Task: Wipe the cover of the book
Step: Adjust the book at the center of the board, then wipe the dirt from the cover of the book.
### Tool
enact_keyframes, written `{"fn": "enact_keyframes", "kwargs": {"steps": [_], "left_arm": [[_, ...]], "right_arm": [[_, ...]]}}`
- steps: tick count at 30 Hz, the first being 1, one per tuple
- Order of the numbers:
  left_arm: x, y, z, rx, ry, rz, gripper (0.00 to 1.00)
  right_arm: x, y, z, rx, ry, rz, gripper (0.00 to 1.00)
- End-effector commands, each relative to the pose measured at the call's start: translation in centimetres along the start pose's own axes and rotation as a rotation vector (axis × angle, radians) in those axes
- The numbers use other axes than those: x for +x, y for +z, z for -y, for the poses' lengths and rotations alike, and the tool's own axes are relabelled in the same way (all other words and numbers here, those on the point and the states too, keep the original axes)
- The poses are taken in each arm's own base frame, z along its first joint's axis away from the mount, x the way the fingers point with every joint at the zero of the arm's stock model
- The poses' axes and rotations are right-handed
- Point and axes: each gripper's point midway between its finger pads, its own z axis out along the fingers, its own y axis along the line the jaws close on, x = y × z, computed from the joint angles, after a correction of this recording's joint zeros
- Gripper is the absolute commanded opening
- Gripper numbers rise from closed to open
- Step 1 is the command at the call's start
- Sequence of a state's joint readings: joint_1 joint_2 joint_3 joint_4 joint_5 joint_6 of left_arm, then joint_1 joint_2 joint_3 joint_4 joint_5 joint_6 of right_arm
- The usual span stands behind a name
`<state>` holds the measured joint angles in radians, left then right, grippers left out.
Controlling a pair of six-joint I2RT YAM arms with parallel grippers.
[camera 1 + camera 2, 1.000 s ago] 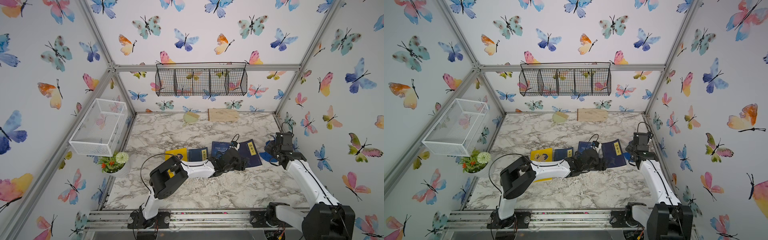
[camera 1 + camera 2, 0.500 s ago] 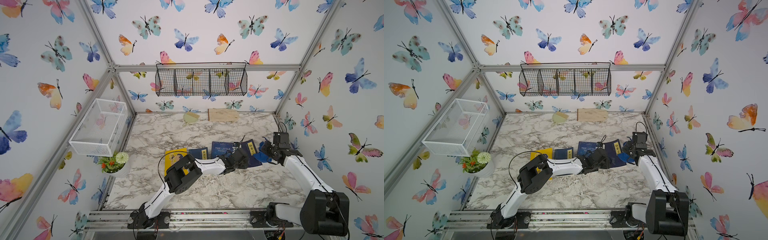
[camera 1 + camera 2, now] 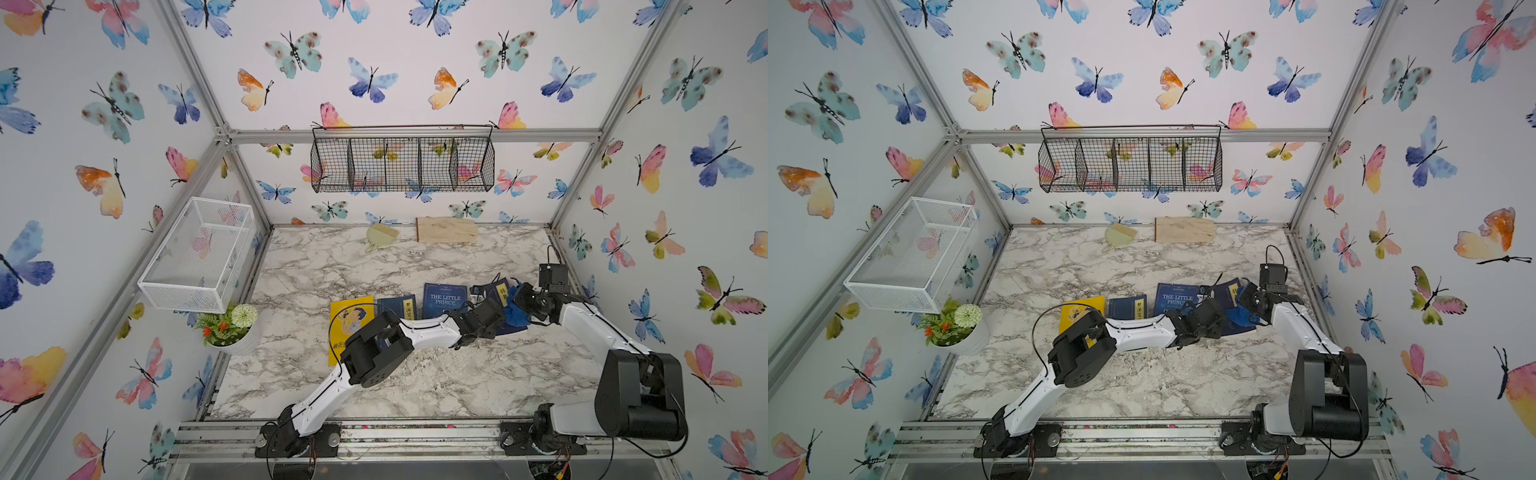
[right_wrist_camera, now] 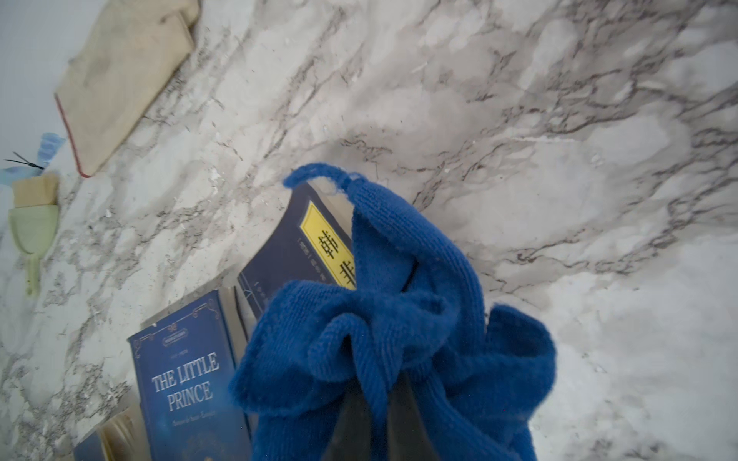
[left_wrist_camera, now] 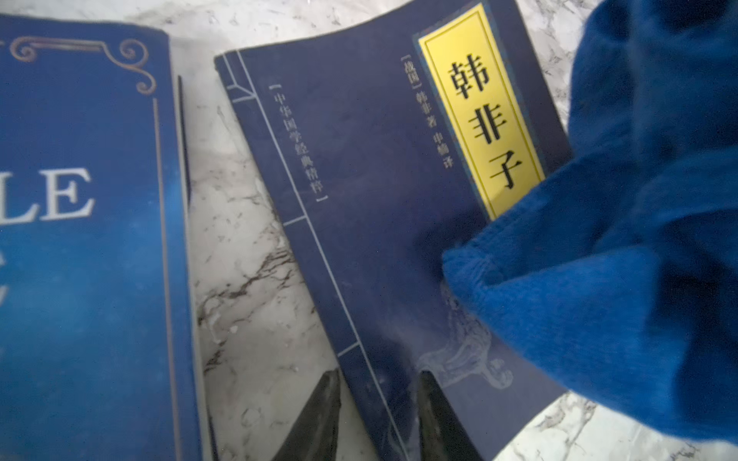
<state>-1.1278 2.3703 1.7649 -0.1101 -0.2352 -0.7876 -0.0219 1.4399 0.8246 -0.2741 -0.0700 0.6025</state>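
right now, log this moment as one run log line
right gripper: shut on blue terry cloth, draped over dark blue book with yellow title strip | left gripper: open, straddling book's spine edge

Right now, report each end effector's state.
Left end effector: narrowly open, straddling the edge of the dark blue book.
Right end effector: closed on the blue cloth.

The right-end book (image 5: 359, 199) lies on the surface (image 3: 374, 266), just right of the Little Prince book (image 3: 444, 299). The cloth (image 5: 619, 279) covers its right side. The brush (image 3: 380, 236) lies far behind.
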Motion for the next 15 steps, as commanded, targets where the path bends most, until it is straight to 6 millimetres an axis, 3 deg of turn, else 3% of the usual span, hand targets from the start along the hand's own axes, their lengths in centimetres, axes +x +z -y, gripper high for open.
{"fn": "enact_keyframes", "kwargs": {"steps": [1,5,7,12,15], "left_arm": [[2.7,0.3,-2.9,-0.102,0.036,-0.068,0.32],[3.5,0.4,-3.7,-0.121,0.041,-0.092,0.31],[3.6,0.2,-4.0,-0.126,0.042,-0.097,0.31],[3.9,0.1,-4.2,-0.125,0.042,-0.104,0.3],[4.1,0.1,-4.5,-0.132,0.039,-0.11,0.3]], "right_arm": [[1.3,1.7,0.7,0.009,0.043,-0.042,0.02],[4.6,3.6,2.1,0.015,0.081,-0.113,0.02],[5.2,4.1,2.6,0.022,0.098,-0.124,0.02],[4.6,5.5,2.8,0.053,0.122,-0.118,0.02],[3.8,7.6,2.9,0.095,0.14,-0.134,0.02]]}}
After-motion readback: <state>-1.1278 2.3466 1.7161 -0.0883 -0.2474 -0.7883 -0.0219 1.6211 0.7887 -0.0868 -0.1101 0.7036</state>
